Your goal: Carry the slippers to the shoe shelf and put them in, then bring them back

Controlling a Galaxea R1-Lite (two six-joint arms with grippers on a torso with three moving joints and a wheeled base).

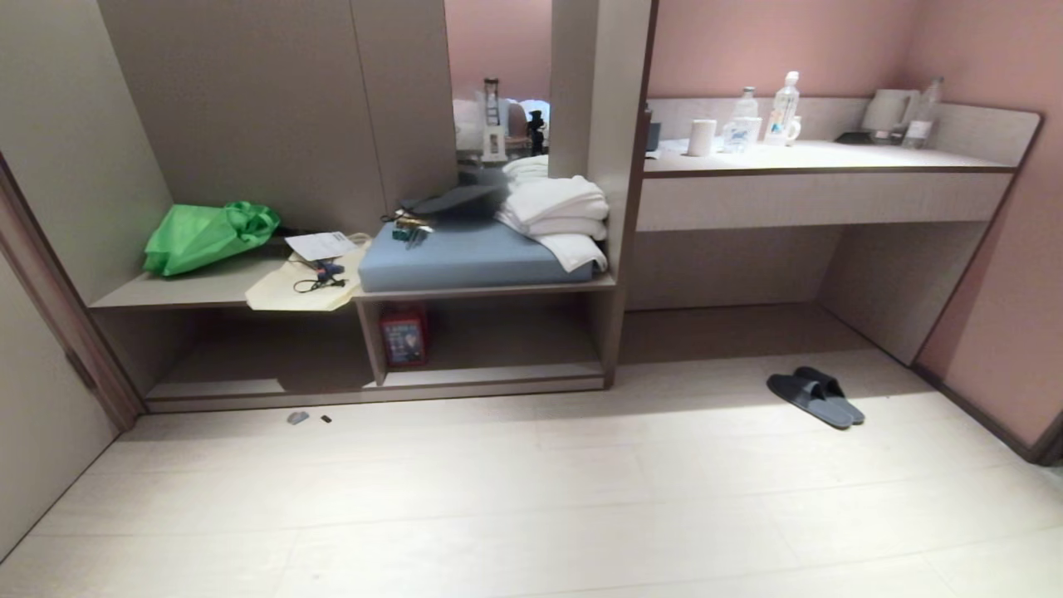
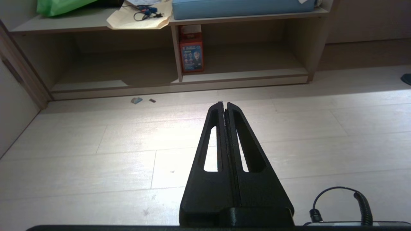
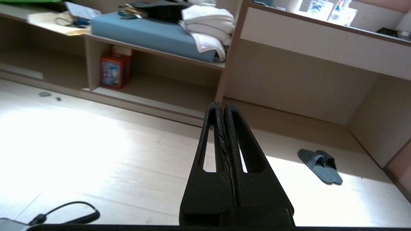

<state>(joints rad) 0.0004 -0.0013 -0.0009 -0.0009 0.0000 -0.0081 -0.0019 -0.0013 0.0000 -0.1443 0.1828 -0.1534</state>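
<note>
- The slippers (image 1: 815, 397) are a pair of dark slate-grey open-heel slides with paler blue-grey soles, lying side by side and touching on the pale wood floor (image 1: 531, 498), in front of the desk recess and well apart from the bench unit.
- The shoe shelf (image 1: 490, 345) is a low open cubby under the blue cushion (image 1: 465, 256); its bottom board is pale and its interior shadowed. A red box (image 1: 404, 334) stands upright at its left edge, against the divider.
- Folded white towels (image 1: 556, 212) sit on the cushion's right end.
- The left end effector (image 2: 224, 103) is closed, its two black fingers pressed together and holding nothing, above bare floor.
- The right end effector (image 3: 221, 104) is likewise closed and holds nothing; the slippers lie apart from it.
- Neither arm shows in the head view.
- In the left wrist view only a dark tip of one slipper shows, cut off at the frame edge.
- Two small bits (image 1: 299, 418) on the floor by the bench base are too small to identify.
</note>
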